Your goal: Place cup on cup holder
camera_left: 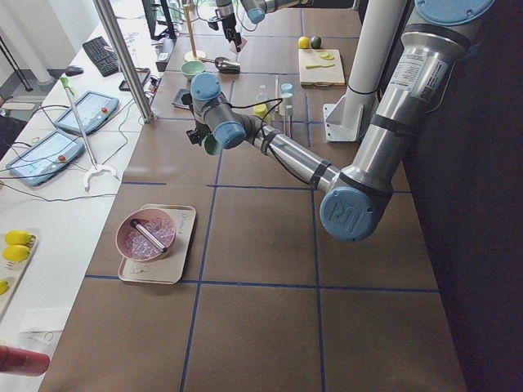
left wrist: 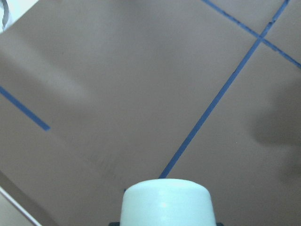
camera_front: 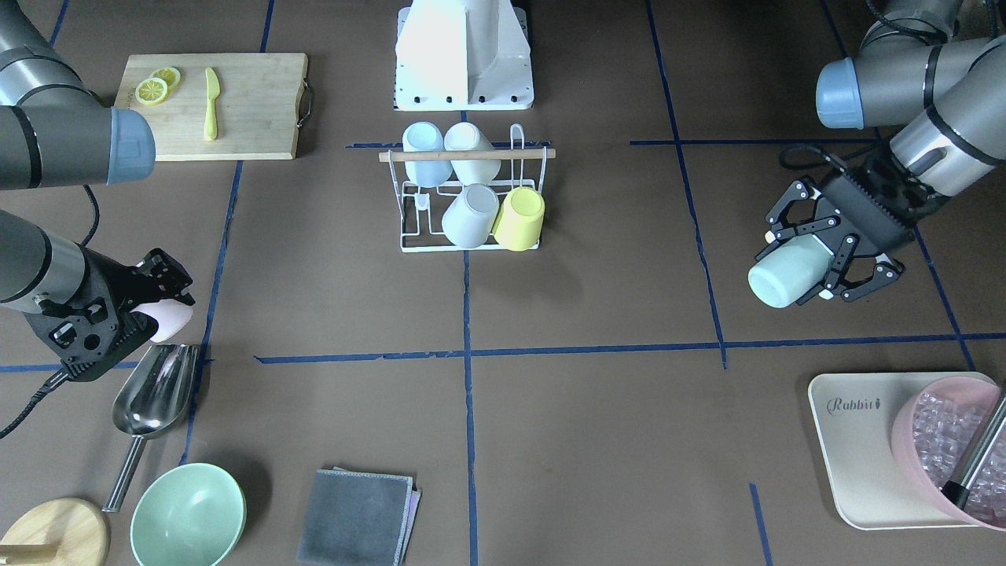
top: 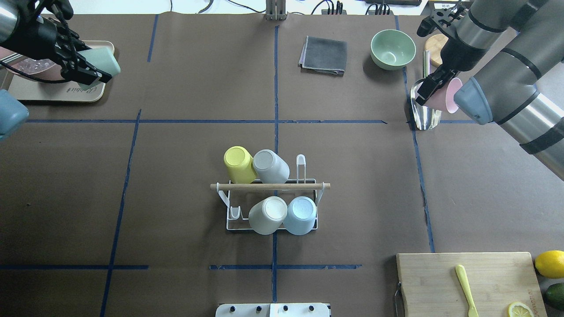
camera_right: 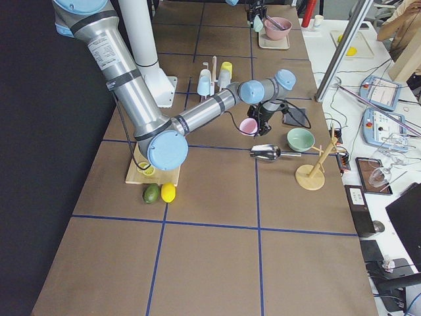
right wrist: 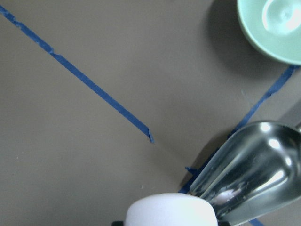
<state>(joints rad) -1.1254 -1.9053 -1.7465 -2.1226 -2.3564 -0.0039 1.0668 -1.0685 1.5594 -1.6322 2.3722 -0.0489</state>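
The cup holder (camera_front: 470, 155), a white wire rack with a wooden rod, stands at the table's middle; it also shows in the overhead view (top: 269, 186). It carries a yellow, a grey, a cream and a light blue cup, all upside down. My left gripper (camera_front: 817, 267) is shut on a mint green cup (camera_front: 778, 279) and holds it tilted above the table, far from the rack; the cup shows in the overhead view (top: 105, 59) and the left wrist view (left wrist: 164, 202). My right gripper (camera_front: 157, 303) is shut on a pink cup (camera_front: 174, 321), above a steel scoop; the cup shows overhead (top: 449, 94).
A steel scoop (camera_front: 153, 389) lies under the right gripper. A green bowl (camera_front: 187, 515), a grey cloth (camera_front: 357, 515) and a wooden stand (camera_front: 51, 534) lie nearby. A tray (camera_front: 857, 440) with a pink ice bowl sits near the left arm. A cutting board (camera_front: 251, 102) lies beside the robot base (camera_front: 464, 55).
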